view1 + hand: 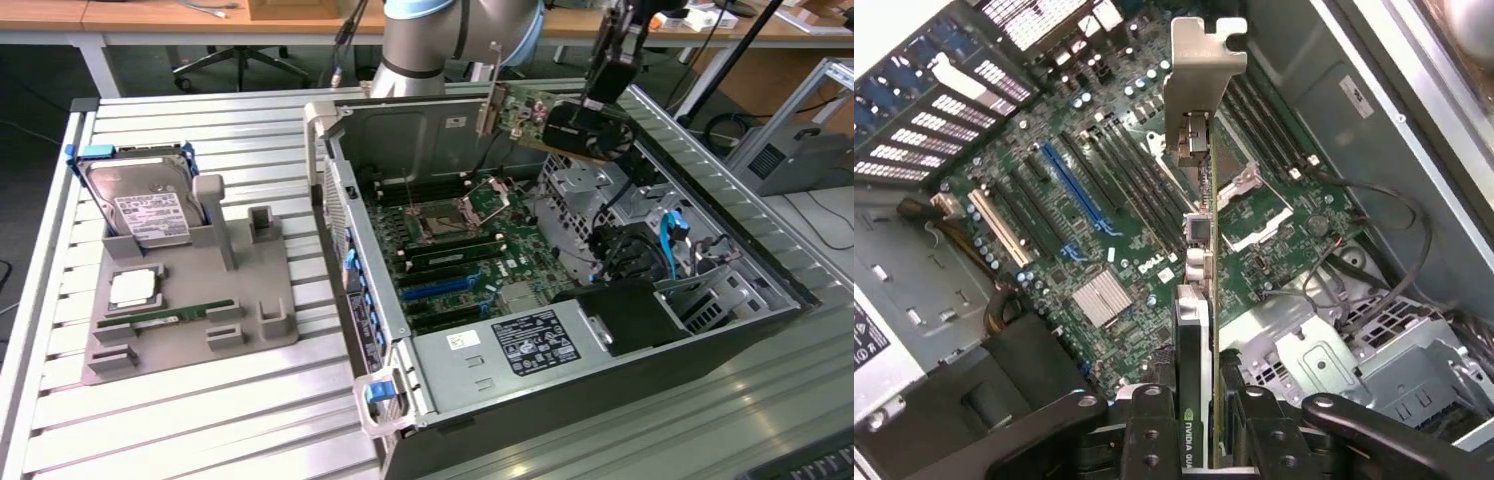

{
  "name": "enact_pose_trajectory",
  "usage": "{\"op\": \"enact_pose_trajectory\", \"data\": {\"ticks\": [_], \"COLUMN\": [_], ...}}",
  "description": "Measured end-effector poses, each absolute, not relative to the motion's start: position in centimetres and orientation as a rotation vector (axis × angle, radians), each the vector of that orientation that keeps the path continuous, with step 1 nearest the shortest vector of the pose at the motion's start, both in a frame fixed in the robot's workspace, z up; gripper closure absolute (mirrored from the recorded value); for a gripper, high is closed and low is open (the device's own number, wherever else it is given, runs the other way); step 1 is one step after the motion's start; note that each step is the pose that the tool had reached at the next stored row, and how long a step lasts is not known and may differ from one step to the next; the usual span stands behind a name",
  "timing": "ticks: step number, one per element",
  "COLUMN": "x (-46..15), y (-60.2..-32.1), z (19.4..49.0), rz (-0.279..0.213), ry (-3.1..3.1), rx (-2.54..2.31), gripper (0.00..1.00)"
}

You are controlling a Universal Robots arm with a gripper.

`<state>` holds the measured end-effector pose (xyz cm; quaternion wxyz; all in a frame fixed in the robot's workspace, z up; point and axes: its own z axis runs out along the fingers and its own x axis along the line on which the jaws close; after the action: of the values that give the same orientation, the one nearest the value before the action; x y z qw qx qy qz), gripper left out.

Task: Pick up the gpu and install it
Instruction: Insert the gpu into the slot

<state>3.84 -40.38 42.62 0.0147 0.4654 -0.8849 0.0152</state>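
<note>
I hold the gpu (523,113), a thin card with a green board and a silver bracket (486,112) at one end, in the air over the back part of the open computer case (400,130). My gripper (587,130) is shut on the card's end away from the bracket. In the wrist view the gpu (1194,330) shows edge-on between my fingers (1149,425), its bracket (1204,70) pointing away from me. Below it lies the motherboard (1104,230) with a blue slot (1079,190) and black slots beside it. The card hangs clear above the board, touching nothing.
On the exterior view's left a grey fixture (254,300) holds a hard drive (147,205), a small white chip (134,288) and a green RAM stick (174,315). Inside the case are a silver-grey power supply (641,315), a drive cage (707,290) and loose cables (1374,230).
</note>
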Motion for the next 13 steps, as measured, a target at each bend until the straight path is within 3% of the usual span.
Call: {"op": "enact_pose_trajectory", "data": {"ticks": [13], "x": [3.84], "y": [-40.39], "z": [42.62], "rz": [0.080], "ry": [-2.509], "rx": [1.833], "gripper": [0.73]}}
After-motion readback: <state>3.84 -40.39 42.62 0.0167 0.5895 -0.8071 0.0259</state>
